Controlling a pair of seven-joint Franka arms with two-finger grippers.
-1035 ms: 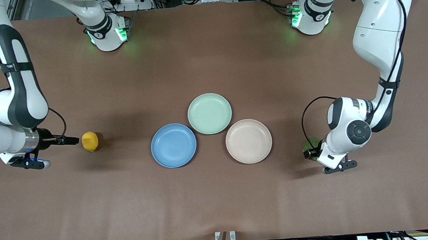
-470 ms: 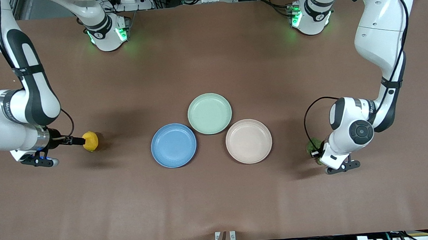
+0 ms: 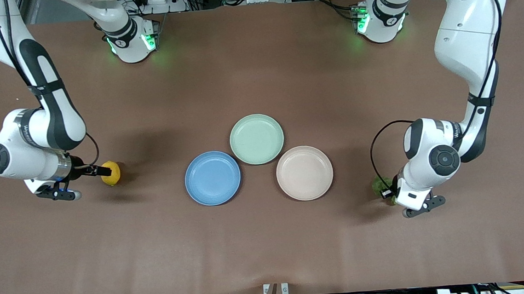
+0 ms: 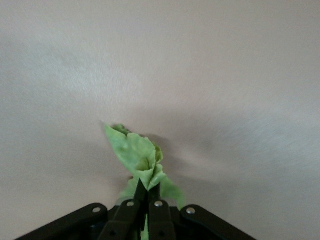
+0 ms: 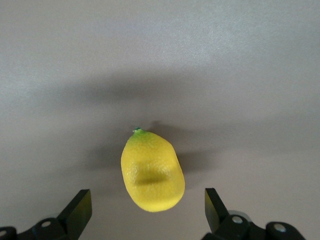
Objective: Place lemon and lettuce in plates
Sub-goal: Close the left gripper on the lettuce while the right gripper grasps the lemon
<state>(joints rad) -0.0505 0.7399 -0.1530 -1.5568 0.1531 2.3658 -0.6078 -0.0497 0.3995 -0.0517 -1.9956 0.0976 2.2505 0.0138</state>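
Observation:
The yellow lemon (image 3: 111,173) lies on the brown table toward the right arm's end. My right gripper (image 3: 105,171) is open and well above the table. In the right wrist view the lemon (image 5: 152,172) sits at the mouth of that gripper (image 5: 148,201), with one fingertip (image 5: 80,207) wide of it on each side. Toward the left arm's end, my left gripper (image 3: 387,192) is shut on the green lettuce (image 3: 379,185). The left wrist view shows the lettuce (image 4: 136,152) bunched up at this gripper's (image 4: 147,186) tips. The blue plate (image 3: 212,178) and the beige plate (image 3: 304,173) lie empty mid-table.
A pale mint-green plate (image 3: 256,139) lies empty, close to both other plates and farther from the front camera than they are. Both arm bases stand at the table's edge farthest from that camera.
My right gripper has come down toward the lemon, still open. My left gripper has shut on the lettuce and shifted slightly.

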